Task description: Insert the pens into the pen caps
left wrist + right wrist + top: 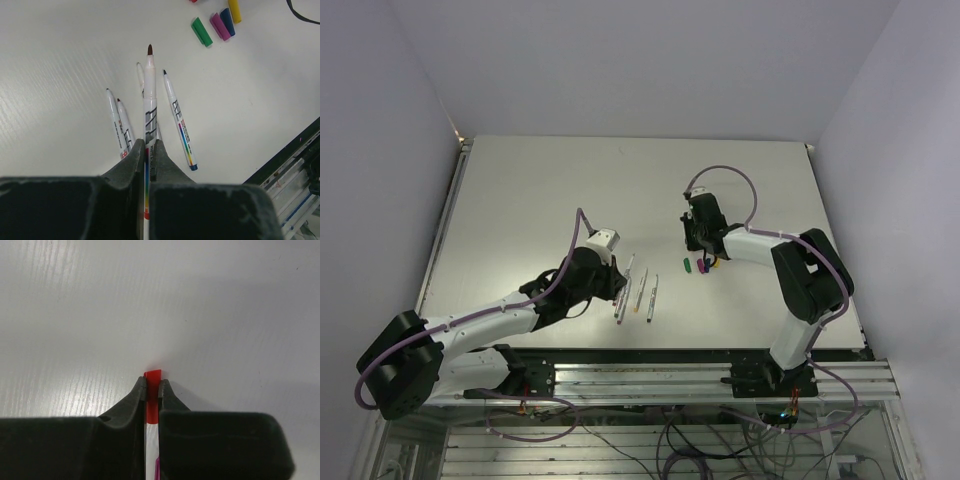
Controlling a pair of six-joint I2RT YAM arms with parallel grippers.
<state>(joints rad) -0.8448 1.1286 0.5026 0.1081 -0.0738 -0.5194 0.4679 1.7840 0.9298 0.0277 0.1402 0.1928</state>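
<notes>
Pen w/ dark red tip [149,85]: clamped in your L gripper [149,150]. Barrel runs straight out along the fingers, bare tip leading. Looks lifted off the table [60,60], not 100% sure.

Red cap [152,376]: pinched in your R gripper [152,390], poking just past the fingertips, low over the table. Both jaws are closed tight on their part.

Key relation: from the L hand the red cap is ahead and to the right, well apart from the pen tip. The pen axis points fwd, roughly that way but not lined up on it. Green cap [201,31], magenta cap [219,26], blue cap [227,20] and yellow cap [234,10] lie fwd-right of the tip, just on the near side of the R hand.

Can't tell from the R wrist cam which end of the red cap is open, the fingers hide most of it. Check before mating.

Loose pens [177,120] lie flat beside/under the L fingers, approx parallel to the held one: two on its left, one on its right, one half hidden behind it.

Imo next: meet in the gap between the hands, cap bore coaxial w/ pen. Risk: a small misalign and the tip rides the rim, or the cap pivots in the pinch.
</notes>
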